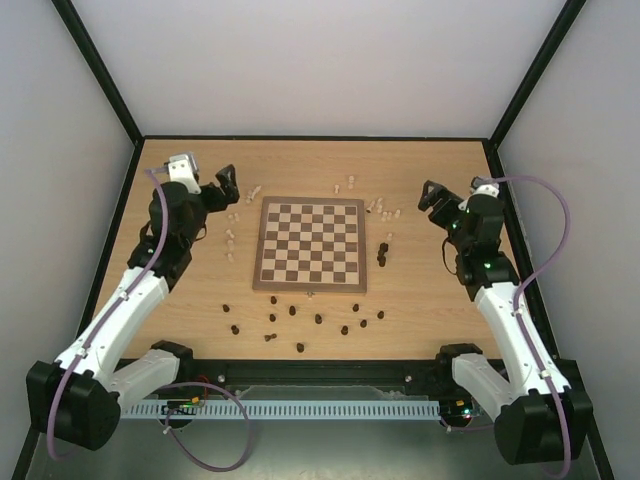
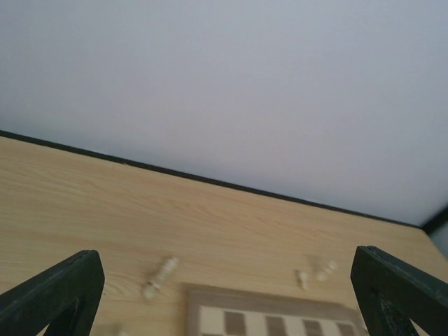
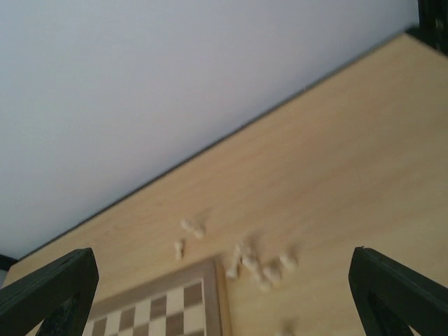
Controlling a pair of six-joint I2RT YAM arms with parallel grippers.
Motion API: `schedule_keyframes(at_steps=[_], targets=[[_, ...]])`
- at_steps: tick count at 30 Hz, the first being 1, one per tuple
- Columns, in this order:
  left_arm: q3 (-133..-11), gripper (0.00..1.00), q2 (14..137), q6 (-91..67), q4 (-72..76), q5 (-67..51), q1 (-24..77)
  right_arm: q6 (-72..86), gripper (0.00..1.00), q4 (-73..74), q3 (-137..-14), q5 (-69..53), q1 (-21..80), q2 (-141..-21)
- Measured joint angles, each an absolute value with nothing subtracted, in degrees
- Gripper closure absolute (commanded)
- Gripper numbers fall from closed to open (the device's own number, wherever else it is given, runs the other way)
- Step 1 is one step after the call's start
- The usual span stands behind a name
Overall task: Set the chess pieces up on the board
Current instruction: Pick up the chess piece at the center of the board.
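We see the light wood tabletop [image 1: 300,165] filling the walled cell. Two white and black arms reach in from its near edge, the left arm [image 1: 130,300] along the left side and the right arm [image 1: 510,310] along the right. The chessboard [image 1: 310,243] lies flat in the middle of the table, between them. The left gripper [image 1: 228,188] hangs near the board's far left corner, its jaws spread wide and holding nothing. The right gripper [image 1: 432,197] hangs further off the far right corner, likewise wide and empty. Around the board, on the bare wood, the dark chess pieces [image 1: 292,311] are scattered along its near edge, and a dark pair [image 1: 383,252] sits just beside its right edge. The pale chess pieces [image 1: 231,237] trail along the left edge, and another pale cluster [image 1: 383,208] lies near the far right corner.
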State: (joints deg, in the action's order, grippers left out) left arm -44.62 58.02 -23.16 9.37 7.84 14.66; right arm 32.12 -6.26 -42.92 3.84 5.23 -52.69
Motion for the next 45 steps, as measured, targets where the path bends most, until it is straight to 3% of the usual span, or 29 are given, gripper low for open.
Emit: schedule_keyframes(at_steps=[6, 12, 17, 32, 41, 45], targets=[[-47.7, 0.01, 58.3, -26.3, 0.4, -5.0, 15.2, 35.6, 0.01, 1.4, -41.2, -4.4, 5.1, -52.2], [-39.1, 0.01, 56.3, -28.8, 0.0, -20.1, 14.7, 33.8, 0.01, 6.3, -41.2, -10.2, 7.1, -57.0], [-37.1, 0.01, 54.8, -29.0, -0.9, -25.6, 14.4, 32.5, 0.01, 8.3, -41.2, -9.4, 12.9, -59.4], [-37.1, 0.0, 48.1, -31.8, -6.9, -17.8, 14.4, 31.1, 0.02, 11.0, -40.7, -7.2, 14.3, -58.5], [-36.9, 0.01, 49.3, -32.4, -9.2, -15.5, 14.3, 28.8, 0.01, 14.4, -41.2, -7.2, 14.9, -65.8], [-36.2, 0.01, 49.5, -32.6, -9.9, -12.6, 14.3, 28.4, 0.11, 15.4, -42.3, -6.0, 17.1, -67.8]])
